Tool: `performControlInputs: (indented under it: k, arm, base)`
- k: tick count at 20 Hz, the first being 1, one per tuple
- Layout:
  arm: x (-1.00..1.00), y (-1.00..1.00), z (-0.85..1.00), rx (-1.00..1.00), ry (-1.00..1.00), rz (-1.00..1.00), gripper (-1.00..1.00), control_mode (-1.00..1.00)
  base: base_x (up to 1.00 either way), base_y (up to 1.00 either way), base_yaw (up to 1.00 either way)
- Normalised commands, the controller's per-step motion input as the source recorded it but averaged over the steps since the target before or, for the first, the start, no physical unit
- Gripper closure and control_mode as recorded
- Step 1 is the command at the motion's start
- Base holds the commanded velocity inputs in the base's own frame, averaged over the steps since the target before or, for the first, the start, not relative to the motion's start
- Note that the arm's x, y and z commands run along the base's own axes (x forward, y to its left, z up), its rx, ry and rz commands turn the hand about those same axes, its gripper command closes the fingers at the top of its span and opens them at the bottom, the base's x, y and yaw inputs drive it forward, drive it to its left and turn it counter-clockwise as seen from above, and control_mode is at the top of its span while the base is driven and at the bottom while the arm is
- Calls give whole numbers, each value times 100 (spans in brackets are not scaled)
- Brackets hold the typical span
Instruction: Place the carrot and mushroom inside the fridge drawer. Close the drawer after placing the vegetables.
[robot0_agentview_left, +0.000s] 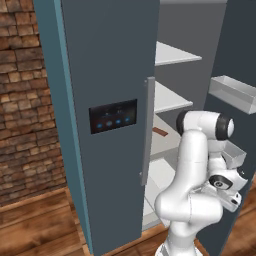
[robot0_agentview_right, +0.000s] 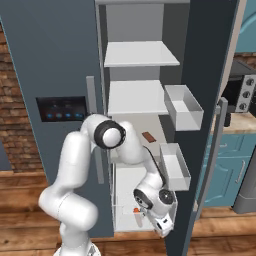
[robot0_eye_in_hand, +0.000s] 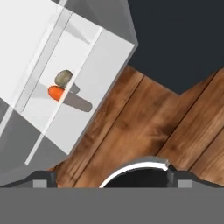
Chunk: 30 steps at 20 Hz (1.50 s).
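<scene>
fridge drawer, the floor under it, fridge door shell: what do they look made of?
The white box-shaped fridge drawer looks like thin matte plastic: its pale walls seem faintly see-through, with no gloss. The brown plank floor reads as wood, by its grain streaks and dark seams between boards. The dark grey fridge door looks like painted metal or plastic; it is flat and uniform, so it stays open.

In the hand view the fridge drawer (robot0_eye_in_hand: 87, 57) runs off the top and left edges. The carrot (robot0_eye_in_hand: 56, 92) beside the mushroom (robot0_eye_in_hand: 64, 77) shows as a small blob, its taper unreadable. The arm hides the drawer's front in the left base view.
</scene>
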Motion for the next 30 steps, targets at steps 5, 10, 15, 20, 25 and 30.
performControlInputs:
  k: [5,10,15,20,25,30]
  arm:
    - [2,11,-98,0,0,0,-100,-100]
    - [14,22,-58,2,-2,0,-100,-100]
    - [15,17,-19,9,-11,0,-100,-100]
    - [40,13,0,11,-8,0,-100,-100]
    - [53,12,0,9,-5,-1,-100,-100]
    - [66,10,-11,9,-2,-1,-100,-100]
  base:
    - [0,0,0]
    - [0,0,0]
    - [0,0,0]
    - [0,0,0]
    - [0,0,0]
    - [0,0,0]
